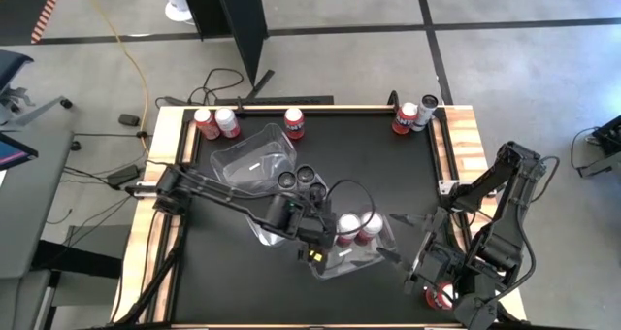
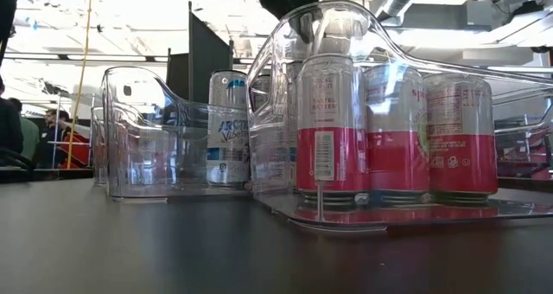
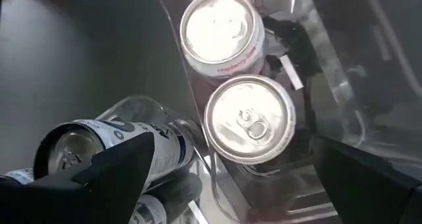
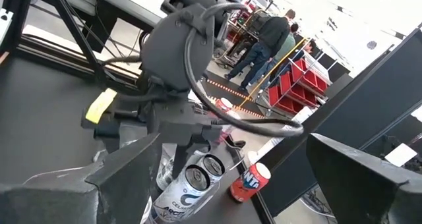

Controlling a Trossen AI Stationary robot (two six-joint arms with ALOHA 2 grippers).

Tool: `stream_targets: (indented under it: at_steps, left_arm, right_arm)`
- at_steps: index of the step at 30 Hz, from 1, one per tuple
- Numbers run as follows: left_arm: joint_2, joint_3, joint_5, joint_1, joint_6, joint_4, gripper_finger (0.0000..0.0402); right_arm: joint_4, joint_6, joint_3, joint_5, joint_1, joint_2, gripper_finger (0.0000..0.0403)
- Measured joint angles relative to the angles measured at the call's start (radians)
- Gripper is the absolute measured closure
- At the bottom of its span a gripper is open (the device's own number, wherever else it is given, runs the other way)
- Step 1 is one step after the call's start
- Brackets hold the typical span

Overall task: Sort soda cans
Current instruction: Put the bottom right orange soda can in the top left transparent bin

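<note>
Three red-and-white soda cans [image 1: 358, 224] stand upright in a clear tub [image 1: 374, 257] near the table's middle; two of their silver tops [image 3: 249, 118] show in the left wrist view. My left gripper [image 3: 244, 184] hangs open just above them [image 1: 328, 237], slanting down and touching nothing. White cans [image 1: 303, 181] stand in a second clear tub [image 1: 247, 160] farther left. More red-and-white cans [image 1: 215, 122] line the far edge. My right gripper [image 1: 396, 238] waits open to the right of the tub, pointing level at the left arm.
A single can [image 1: 294, 123] and a pair [image 1: 415, 115] also stand at the far edge. One red can [image 1: 441, 293] stands by the right arm's base. A raised wooden rim [image 1: 456, 146] borders the black table. People stand in the room beyond [image 4: 264, 39].
</note>
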Motion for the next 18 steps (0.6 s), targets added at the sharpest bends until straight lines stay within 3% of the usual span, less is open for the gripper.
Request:
stream_targets:
  at_steps: [4,11,18]
  left_arm:
    - [-0.031,0.000,-0.037,-0.018,-0.024,-0.041,0.0002]
    - [-0.206,0.000,-0.329,-0.106,-0.094,-0.080,0.0005]
    - [-0.367,-0.019,-0.642,-0.184,-0.207,-0.171,0.0010]
  right_arm:
    - [-0.001,0.002,0.000,0.000,0.000,0.000,0.0007]
    - [-0.002,0.002,0.000,-0.003,-0.027,0.000,0.0007]
    - [-0.027,-0.001,0.000,-0.088,-0.127,0.000,0.0007]
